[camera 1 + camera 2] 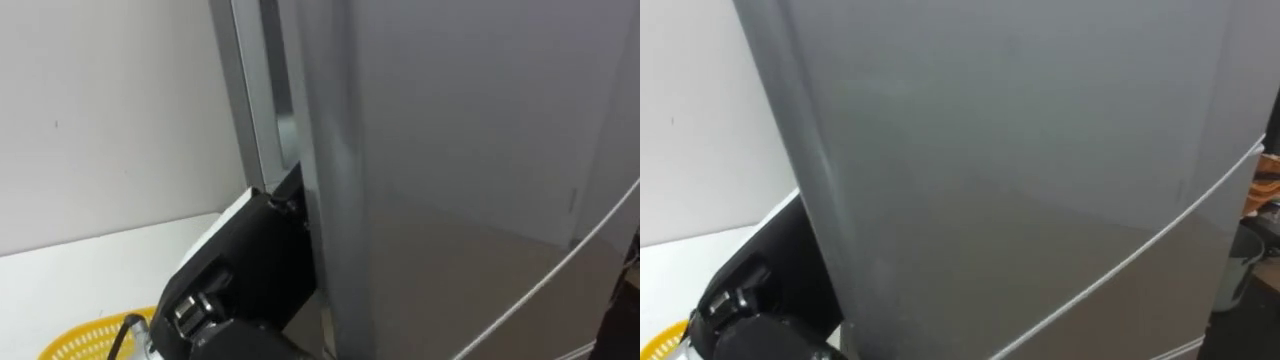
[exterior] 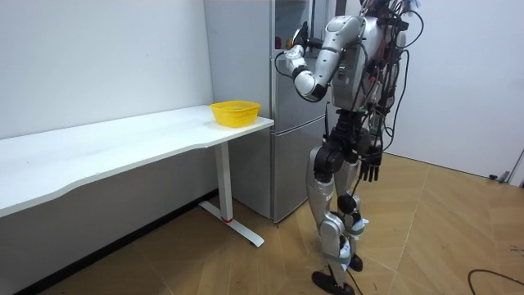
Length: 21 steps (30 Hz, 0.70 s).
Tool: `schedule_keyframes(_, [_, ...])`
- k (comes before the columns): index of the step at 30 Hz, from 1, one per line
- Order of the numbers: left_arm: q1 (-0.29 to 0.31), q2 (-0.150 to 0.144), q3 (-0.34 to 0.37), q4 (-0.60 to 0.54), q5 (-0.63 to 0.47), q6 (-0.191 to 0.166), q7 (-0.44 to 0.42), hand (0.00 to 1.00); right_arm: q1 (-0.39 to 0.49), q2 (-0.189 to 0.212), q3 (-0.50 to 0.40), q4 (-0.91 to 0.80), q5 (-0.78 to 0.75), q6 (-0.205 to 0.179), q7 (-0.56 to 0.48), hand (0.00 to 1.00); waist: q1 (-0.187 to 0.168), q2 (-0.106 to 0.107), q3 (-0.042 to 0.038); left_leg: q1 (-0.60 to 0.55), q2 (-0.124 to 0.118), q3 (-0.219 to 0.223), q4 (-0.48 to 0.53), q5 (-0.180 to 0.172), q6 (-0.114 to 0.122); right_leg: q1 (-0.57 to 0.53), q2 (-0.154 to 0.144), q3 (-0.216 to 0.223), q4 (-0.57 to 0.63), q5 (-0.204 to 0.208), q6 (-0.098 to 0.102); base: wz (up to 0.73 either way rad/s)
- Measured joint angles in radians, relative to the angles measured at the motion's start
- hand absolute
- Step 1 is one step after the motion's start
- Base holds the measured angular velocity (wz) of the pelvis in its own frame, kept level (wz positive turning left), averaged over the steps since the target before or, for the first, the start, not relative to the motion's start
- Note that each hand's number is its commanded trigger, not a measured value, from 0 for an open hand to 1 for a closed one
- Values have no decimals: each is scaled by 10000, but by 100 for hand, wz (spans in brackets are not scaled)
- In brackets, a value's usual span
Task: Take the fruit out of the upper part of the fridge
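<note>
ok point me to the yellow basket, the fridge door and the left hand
yellow basket (image 2: 235, 117): room view, its front wall
fridge door (image 1: 470, 130): left eye view, the door's grey front
left hand (image 2: 300, 38): room view, middle of the dark hand

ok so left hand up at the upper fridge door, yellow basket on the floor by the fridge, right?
No: the yellow basket sits on the white table by the fridge, not the floor, per the room view. The left hand is at the upper door.
</note>
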State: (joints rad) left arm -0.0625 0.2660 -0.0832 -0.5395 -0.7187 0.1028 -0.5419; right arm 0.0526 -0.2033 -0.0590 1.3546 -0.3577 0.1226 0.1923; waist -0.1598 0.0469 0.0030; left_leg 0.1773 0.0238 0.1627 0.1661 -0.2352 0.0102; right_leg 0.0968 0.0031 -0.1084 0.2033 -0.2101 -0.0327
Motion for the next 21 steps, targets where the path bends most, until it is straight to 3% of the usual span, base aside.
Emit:
schedule_keyframes(13, [-166,18,-417,-101,-361,-1,-20,0,14,-3,377,-6,127,-30,-307,0,-29,-49,3,37,11,301,-2,-1,0,-109,13,225,16,91,31,-5])
schedule_keyframes(21, [-623,2,-896,-84,-360,1,-12,0,-37,0,377,10,264,-31,-269,0,-323,-64,24,91,-1,526,-26,-1,1,-109,24,385,14,199,87,-5])
